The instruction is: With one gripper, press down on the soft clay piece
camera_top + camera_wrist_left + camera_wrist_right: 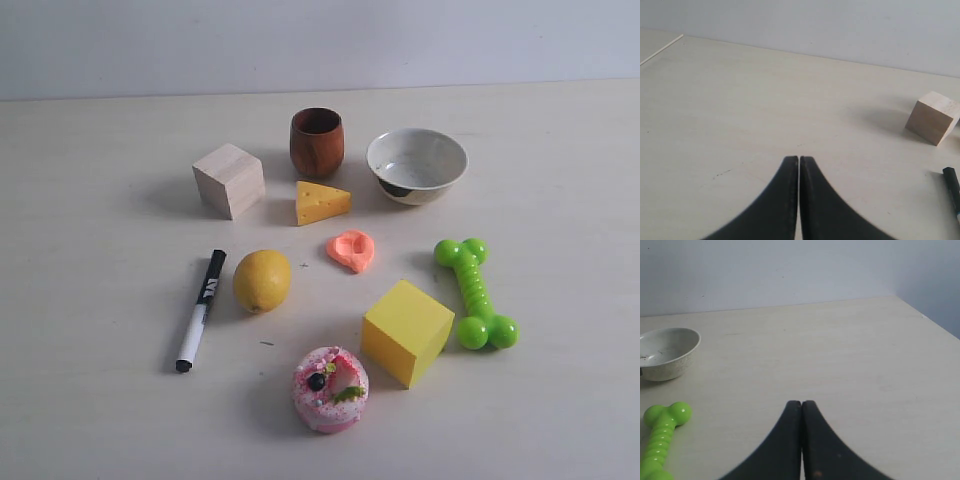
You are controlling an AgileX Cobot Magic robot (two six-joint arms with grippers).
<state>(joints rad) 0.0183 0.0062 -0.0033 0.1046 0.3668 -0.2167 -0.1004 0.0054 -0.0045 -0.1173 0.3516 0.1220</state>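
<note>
Soft clay piece (351, 249), flat salmon-orange lump well inside the table (100, 420) edges, should squash easily, may stick; I'd push its dented centre with my right gripper (801, 403), jaws pressed together, left gripper (799, 158) likewise.

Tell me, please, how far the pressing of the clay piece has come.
Done: the soft clay piece already shows a dent in its middle, so a press may have happened. In hand: nothing; the left tool and the right tool are both shut, away from the clay. Left: possibly nothing, or another press.
</note>
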